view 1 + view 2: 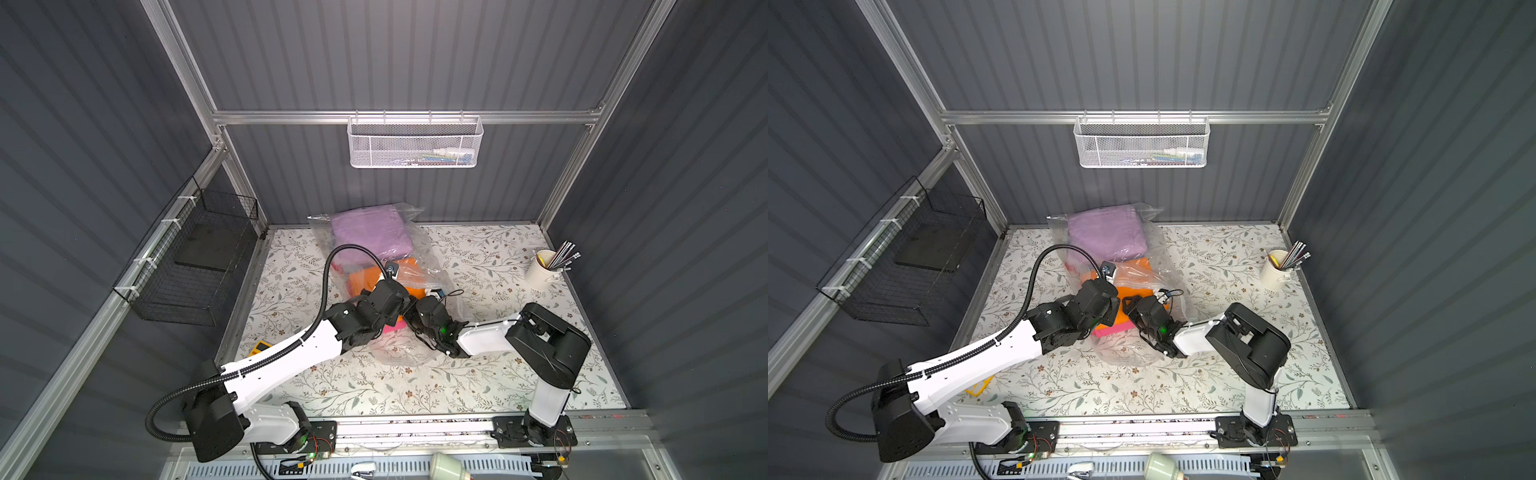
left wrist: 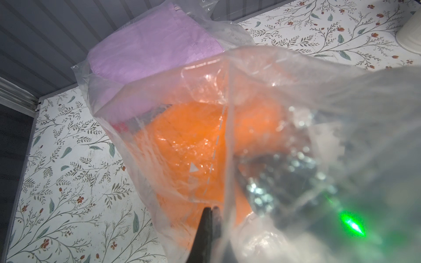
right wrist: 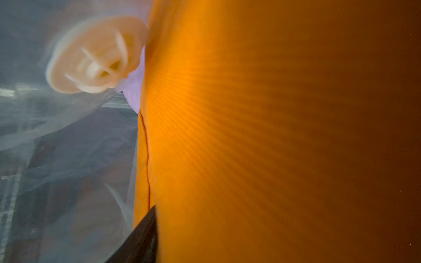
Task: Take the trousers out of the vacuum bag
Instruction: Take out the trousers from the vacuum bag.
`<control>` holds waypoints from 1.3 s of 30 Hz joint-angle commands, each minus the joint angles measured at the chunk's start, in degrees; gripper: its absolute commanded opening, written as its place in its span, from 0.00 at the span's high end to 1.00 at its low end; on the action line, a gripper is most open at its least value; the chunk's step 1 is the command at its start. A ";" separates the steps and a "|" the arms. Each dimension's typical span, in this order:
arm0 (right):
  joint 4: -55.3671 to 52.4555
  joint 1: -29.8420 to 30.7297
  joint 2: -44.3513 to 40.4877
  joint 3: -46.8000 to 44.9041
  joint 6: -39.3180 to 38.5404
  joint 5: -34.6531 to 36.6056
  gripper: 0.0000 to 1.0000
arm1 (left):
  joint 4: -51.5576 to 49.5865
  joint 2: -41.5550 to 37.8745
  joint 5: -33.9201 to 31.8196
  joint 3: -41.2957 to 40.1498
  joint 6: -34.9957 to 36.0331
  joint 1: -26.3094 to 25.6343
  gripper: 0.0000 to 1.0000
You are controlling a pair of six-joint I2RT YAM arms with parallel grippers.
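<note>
The vacuum bag (image 1: 419,259) lies crinkled across the floral table, its mouth toward the arms. Inside it, lilac trousers (image 1: 370,232) sit at the far end. Orange trousers (image 1: 361,274) lie nearer, and a hot pink piece (image 1: 392,328) shows under the wrists. In the left wrist view my left gripper (image 2: 210,208) is shut on the bag's clear film, over the orange cloth (image 2: 182,136). My right gripper (image 1: 413,307) reaches into the bag. In the right wrist view one dark finger (image 3: 148,227) presses against the orange trousers (image 3: 273,136); the other finger is hidden. The white valve disc (image 3: 95,57) shows beside them.
A white cup of pens (image 1: 542,270) stands at the table's right edge. A yellow object (image 1: 259,347) lies at the left edge under the left arm. A black wire basket (image 1: 195,266) hangs on the left wall and a white mesh basket (image 1: 415,143) on the back wall.
</note>
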 commanded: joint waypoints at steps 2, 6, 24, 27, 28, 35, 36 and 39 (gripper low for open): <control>0.16 -0.03 0.83 0.86 -0.93 1.45 0.63 | -0.06 -1.87 -0.98 -0.75 -0.57 0.34 1.00; 0.10 -0.38 1.17 2.47 -2.52 2.40 0.65 | -0.07 -2.53 -1.07 -0.99 -0.66 0.27 1.00; -4.37 -1.44 -4.56 3.95 -6.62 2.64 0.97 | 0.77 -2.09 -1.96 -2.49 -1.40 0.42 1.00; -5.89 -0.88 -8.11 2.46 -7.45 3.11 1.00 | 1.16 -1.60 -1.93 -2.92 -1.67 0.52 1.00; -6.11 -0.54 -8.71 2.09 -7.74 3.54 1.00 | 1.07 -1.41 -1.92 -2.89 -1.73 0.51 1.00; -4.95 0.31 -6.56 2.12 -6.85 2.76 1.00 | 1.42 -0.80 -1.83 -2.91 -1.79 0.65 1.00; -4.85 0.31 -6.76 1.91 -6.76 2.63 1.00 | 1.42 -0.77 -1.85 -2.78 -1.80 0.69 1.00; -5.69 0.31 -9.42 0.70 -7.08 2.20 1.00 | 1.59 -0.52 -2.10 -2.93 -1.84 0.73 1.00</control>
